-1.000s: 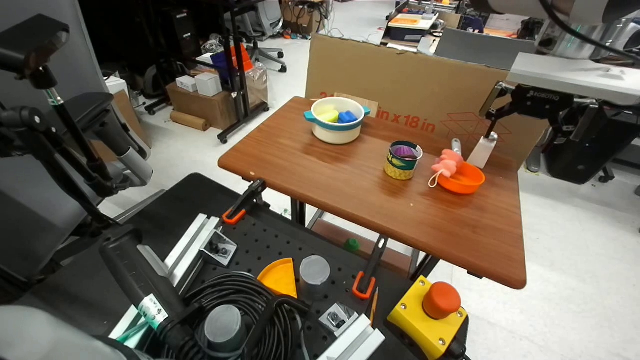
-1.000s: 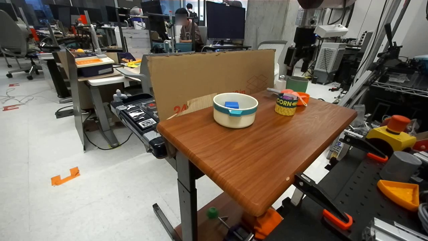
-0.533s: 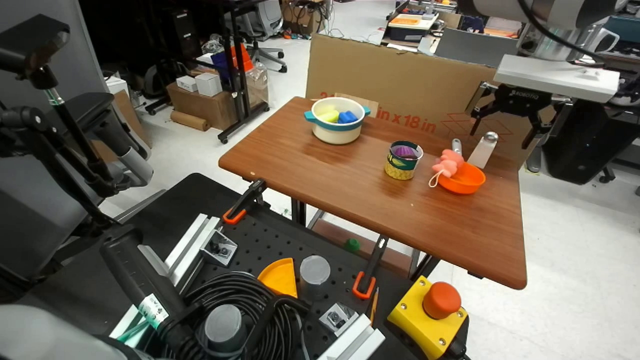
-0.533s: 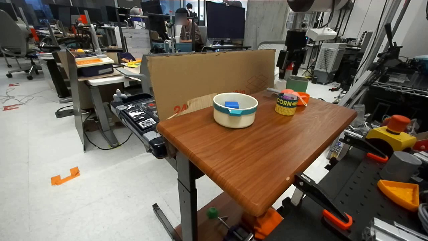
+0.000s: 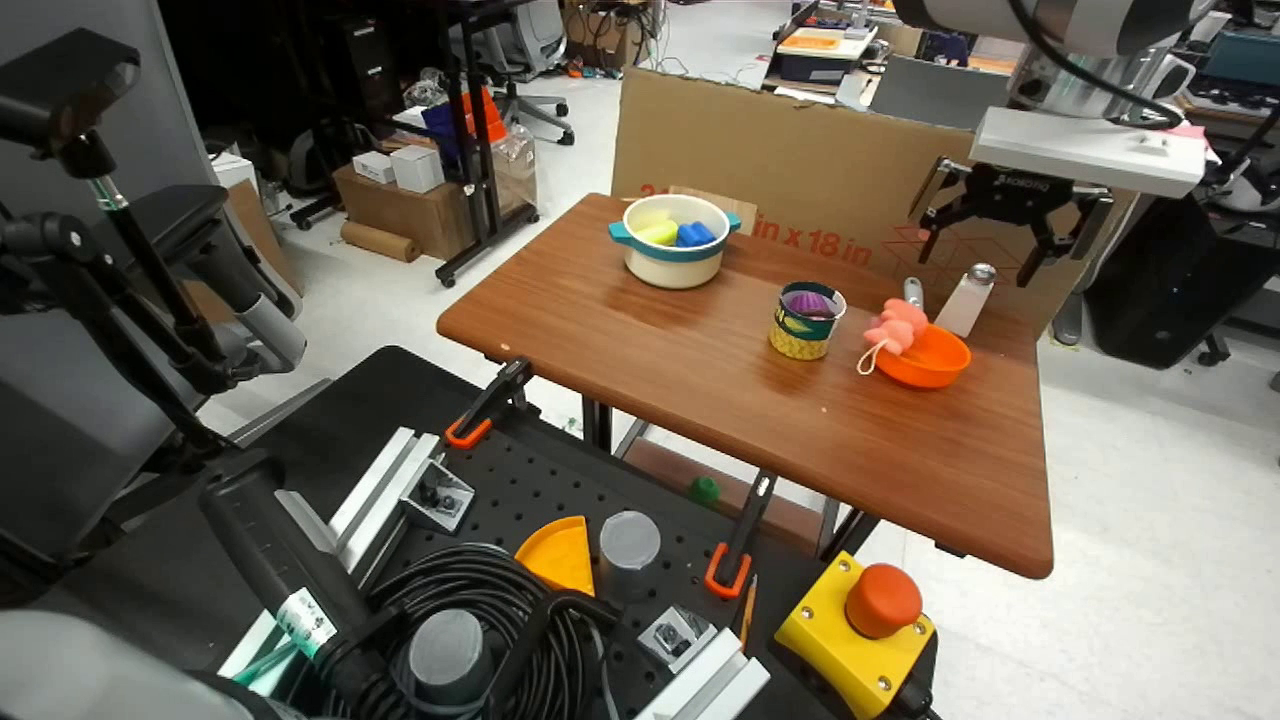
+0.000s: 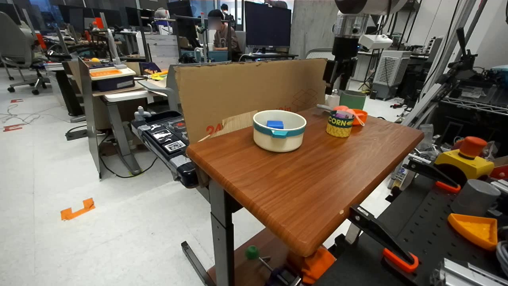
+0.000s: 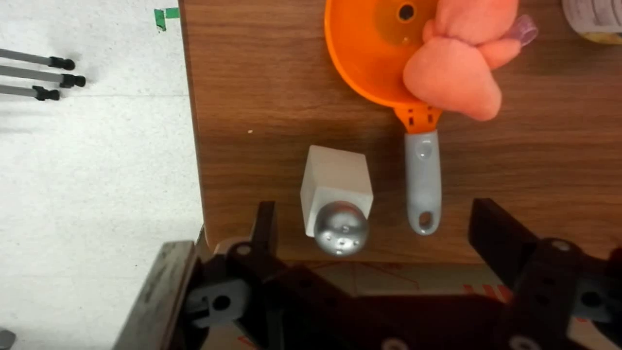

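My gripper (image 5: 973, 264) is open and empty, with its jaws wide apart. It hangs above the table's back corner, over a white salt shaker (image 5: 966, 304) with a silver dome lid. In the wrist view the shaker (image 7: 339, 170) stands ahead of the gripper (image 7: 374, 214), nearer the left finger (image 7: 265, 226), with nothing touching it. The grey handle (image 7: 423, 180) of an orange pan (image 7: 362, 63) lies right of the shaker, also within the finger span. A pink plush toy (image 7: 454, 73) rests on the pan's rim. The gripper (image 6: 335, 88) also shows above the table's far end.
A corn can (image 5: 800, 338) with a purple thing inside stands beside the pan. A cream pot (image 5: 672, 268) with teal handles holds yellow and blue things. A cardboard sheet (image 5: 800, 150) stands upright along the table's (image 5: 680, 340) back edge, close to the shaker.
My gripper has moved slightly left in both exterior views, over the shaker. It stays open. The things on the table have not moved.
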You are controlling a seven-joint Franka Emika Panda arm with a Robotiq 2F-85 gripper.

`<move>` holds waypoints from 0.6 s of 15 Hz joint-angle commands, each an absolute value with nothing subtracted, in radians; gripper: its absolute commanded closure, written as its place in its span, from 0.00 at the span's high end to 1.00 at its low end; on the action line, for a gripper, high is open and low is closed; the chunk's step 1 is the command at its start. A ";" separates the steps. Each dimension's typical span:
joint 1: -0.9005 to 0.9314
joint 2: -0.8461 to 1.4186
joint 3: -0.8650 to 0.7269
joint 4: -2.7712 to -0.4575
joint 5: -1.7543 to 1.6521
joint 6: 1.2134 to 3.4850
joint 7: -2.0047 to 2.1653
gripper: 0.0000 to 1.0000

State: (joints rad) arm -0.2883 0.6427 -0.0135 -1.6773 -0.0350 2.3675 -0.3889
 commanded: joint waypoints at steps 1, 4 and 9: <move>-0.300 0.659 -0.005 -1.640 -0.011 2.335 -0.431 1.00; -0.304 0.658 -0.011 -1.642 -0.011 2.338 -0.430 1.00; -0.324 0.662 -0.018 -1.645 -0.005 2.337 -0.428 1.00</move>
State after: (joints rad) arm -0.3050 0.6436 -0.0193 -1.6749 -0.0349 2.3675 -0.4007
